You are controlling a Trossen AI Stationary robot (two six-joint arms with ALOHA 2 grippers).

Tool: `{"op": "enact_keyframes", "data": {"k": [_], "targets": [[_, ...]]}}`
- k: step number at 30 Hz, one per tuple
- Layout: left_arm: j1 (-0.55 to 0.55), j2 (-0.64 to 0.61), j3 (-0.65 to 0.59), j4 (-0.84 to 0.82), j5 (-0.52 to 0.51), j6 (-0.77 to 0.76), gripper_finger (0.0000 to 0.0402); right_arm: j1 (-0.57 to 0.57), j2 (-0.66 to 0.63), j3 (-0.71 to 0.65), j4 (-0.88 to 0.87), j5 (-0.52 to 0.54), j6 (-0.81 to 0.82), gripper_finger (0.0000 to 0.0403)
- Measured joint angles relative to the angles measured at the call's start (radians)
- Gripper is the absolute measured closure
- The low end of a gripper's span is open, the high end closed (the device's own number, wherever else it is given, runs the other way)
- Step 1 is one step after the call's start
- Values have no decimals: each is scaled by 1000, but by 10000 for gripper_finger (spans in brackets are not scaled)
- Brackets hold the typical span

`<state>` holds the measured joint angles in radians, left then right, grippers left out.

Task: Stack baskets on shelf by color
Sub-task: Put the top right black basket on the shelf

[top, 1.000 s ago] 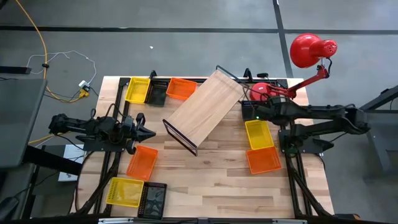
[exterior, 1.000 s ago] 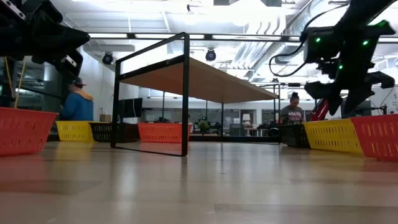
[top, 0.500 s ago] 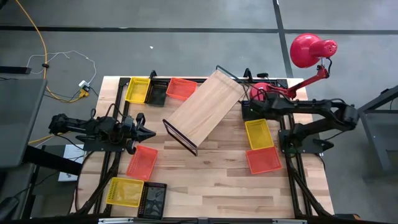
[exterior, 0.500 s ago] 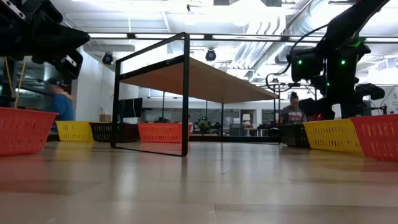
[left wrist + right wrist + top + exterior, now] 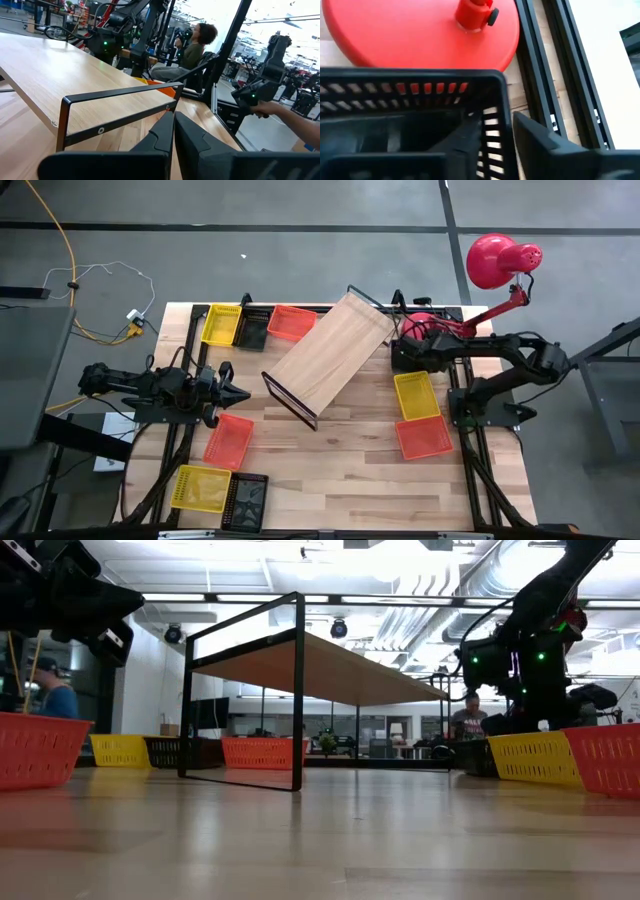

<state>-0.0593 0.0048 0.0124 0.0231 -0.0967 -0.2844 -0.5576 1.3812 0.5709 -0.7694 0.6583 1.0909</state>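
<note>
- right gripper [image 5: 497, 142]: fingers straddle the black basket [image 5: 410, 120] wall, just beside the red lamp base [image 5: 420, 32].
- left gripper [image 5: 232, 392]: closed, empty, facing the shelf [image 5: 330, 348].

The whole table [image 5: 330, 480] is seen straight down from overhead in the high view, while it is crossed at board level in the low view, facing the room; the shelf [image 5: 330, 360] is shared by both. The shelf's wire frame [image 5: 115, 107] is seen close in the left wrist view, and a black basket [image 5: 415, 120] and lamp base [image 5: 410, 30] closer still in the right.
</note>
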Motion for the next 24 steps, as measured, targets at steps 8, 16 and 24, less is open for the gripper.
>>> {"op": "enact_keyframes", "data": {"k": [8,16,24], "targets": [[0,0,0,0,0,0,398,62,-64,14,-83,37,12,384],[0,0,0,0,0,0,398,155,-199,130,-311,106,66,401],[0,0,0,0,0,0,398,211,-265,234,-487,151,144,402]]}}
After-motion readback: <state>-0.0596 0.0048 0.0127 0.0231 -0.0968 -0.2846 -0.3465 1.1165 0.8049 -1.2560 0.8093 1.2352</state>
